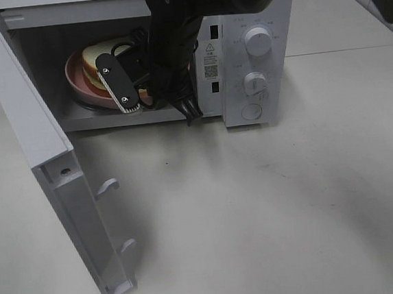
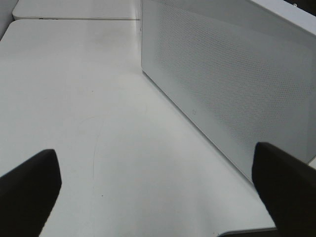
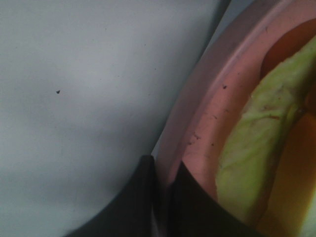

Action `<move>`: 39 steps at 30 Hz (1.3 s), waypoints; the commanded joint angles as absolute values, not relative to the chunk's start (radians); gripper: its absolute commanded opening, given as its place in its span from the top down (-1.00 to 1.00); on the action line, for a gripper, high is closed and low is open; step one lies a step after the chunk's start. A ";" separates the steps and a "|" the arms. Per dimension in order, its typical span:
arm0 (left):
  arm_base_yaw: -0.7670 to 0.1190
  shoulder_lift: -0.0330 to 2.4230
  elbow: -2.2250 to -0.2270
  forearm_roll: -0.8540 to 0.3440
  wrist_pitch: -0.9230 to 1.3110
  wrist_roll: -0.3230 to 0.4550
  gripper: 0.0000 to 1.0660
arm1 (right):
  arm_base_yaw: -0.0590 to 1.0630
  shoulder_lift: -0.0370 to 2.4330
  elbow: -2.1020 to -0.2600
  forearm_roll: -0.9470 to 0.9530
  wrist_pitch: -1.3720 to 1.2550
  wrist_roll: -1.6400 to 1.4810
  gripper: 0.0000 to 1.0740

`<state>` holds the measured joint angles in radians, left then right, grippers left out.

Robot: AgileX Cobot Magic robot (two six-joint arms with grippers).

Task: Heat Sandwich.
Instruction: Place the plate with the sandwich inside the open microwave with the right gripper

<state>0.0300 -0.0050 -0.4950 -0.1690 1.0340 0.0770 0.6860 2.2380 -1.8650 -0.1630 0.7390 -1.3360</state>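
We show the sandwich (image 1: 99, 59) on its pink plate (image 1: 75, 80), inside the cavity of the microwave (image 1: 276, 78), whose door (image 1: 43, 160) stands wide open. The right end effector (image 3: 165, 170) is clenched on the plate's rim. The left end effector (image 2: 157, 185) hangs released beside the microwave's outer wall, holding nothing. We judge loading nearly done; releasing the plate, withdrawing, closing the door and setting the dials (image 1: 258, 43) remain.

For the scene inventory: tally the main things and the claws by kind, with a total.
microwave: 1
pink plate: 1
sandwich: 1
claws: 2, left claw and right claw
Total: 5
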 commanded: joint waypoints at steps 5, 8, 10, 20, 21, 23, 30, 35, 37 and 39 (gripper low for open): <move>0.031 -0.025 -0.493 -0.164 1.034 0.073 -0.94 | 0.688 2.297 -1.969 -0.179 0.743 -1.308 0.99; 0.031 -0.025 -0.493 -0.164 1.034 0.073 -0.94 | 0.688 2.312 -1.990 -0.177 0.743 -1.308 0.99; 0.031 -0.025 -0.493 -0.162 1.034 0.073 -0.94 | 0.688 2.327 -2.008 -0.178 0.743 -1.308 0.99; 0.031 -0.025 -0.493 -0.144 1.036 0.073 -0.94 | 0.686 2.354 -2.032 -0.178 0.692 -1.340 0.99; 0.031 -0.025 -0.493 -0.144 1.036 0.073 -0.94 | 0.686 2.361 -2.036 -0.178 0.692 -1.340 0.99; 0.031 -0.025 -0.493 -0.144 1.036 0.073 -0.94 | 0.677 2.372 -2.039 -0.176 0.687 -1.339 0.98; 0.031 -0.025 -0.493 -0.140 1.037 0.073 -0.94 | 0.675 2.395 -2.039 -0.175 0.686 -1.318 0.80; 0.031 -0.025 -0.493 -0.140 1.037 0.073 -0.94 | 0.675 2.398 -2.039 -0.175 0.690 -1.273 0.47; 0.031 -0.025 -0.493 -0.140 1.037 0.073 -0.94 | 0.675 2.398 -2.039 -0.175 0.694 -1.265 0.40; 0.031 -0.025 -0.493 -0.140 1.037 0.073 -0.94 | 0.675 2.398 -2.039 -0.179 0.704 -1.248 0.15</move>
<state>0.0300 -0.0050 -0.4950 -0.1440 1.0340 0.0770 0.6750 2.4010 -2.0340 -0.1770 0.6940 -1.2650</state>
